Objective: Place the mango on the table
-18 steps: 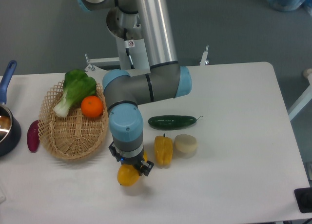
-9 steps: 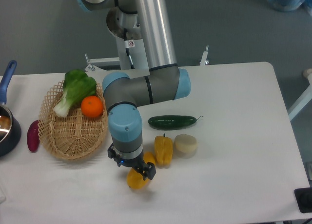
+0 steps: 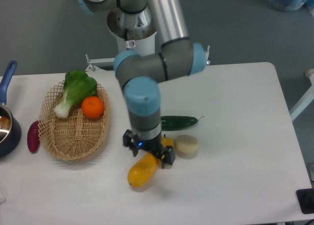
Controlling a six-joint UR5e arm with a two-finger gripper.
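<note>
End effector [image 3: 149,154] grips the mango [image 3: 142,170] low over the worktop [image 3: 235,151]; release gently, clear of the bell pepper [image 3: 168,142].

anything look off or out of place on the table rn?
Nothing spilled or damaged. One oddity: a purple vegetable lies on the table wedged between the basket and the pot. The mango sits tilted by the gripper.
</note>
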